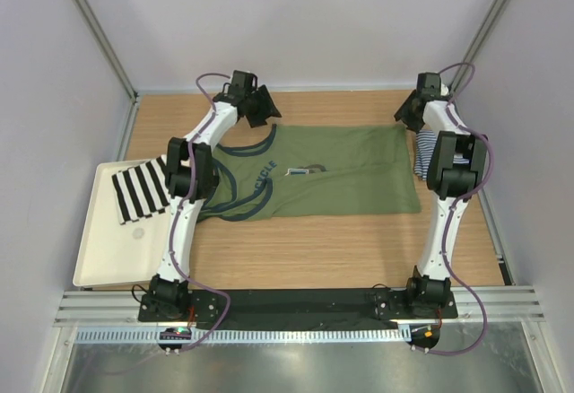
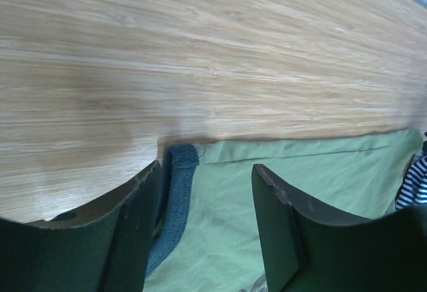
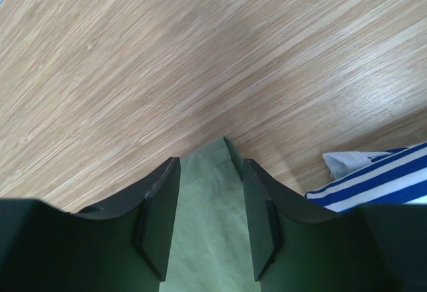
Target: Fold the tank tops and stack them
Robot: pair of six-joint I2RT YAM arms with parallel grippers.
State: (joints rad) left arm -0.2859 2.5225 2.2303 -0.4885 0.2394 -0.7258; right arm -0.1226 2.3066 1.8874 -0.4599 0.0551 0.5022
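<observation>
The olive green tank top (image 1: 345, 173) lies spread flat in the middle of the table, with its navy-trimmed neck and straps to the left. My left gripper (image 1: 260, 110) is open at its far left corner. In the left wrist view the gripper (image 2: 207, 172) straddles the green cloth (image 2: 300, 172) beside the navy strap trim (image 2: 180, 185). My right gripper (image 1: 408, 117) is open at the far right hem corner, and its jaws (image 3: 210, 165) stand on either side of the green corner (image 3: 207, 225). The navy-and-white striped tank top (image 1: 423, 155) lies bunched under the right arm and also shows in the right wrist view (image 3: 373, 182).
A white tray (image 1: 99, 249) sits at the left table edge, with a cloth with wide black-and-white stripes (image 1: 139, 191) lying across its far end. Bare wooden table (image 1: 314, 249) lies in front of the green top. Grey walls enclose the back and sides.
</observation>
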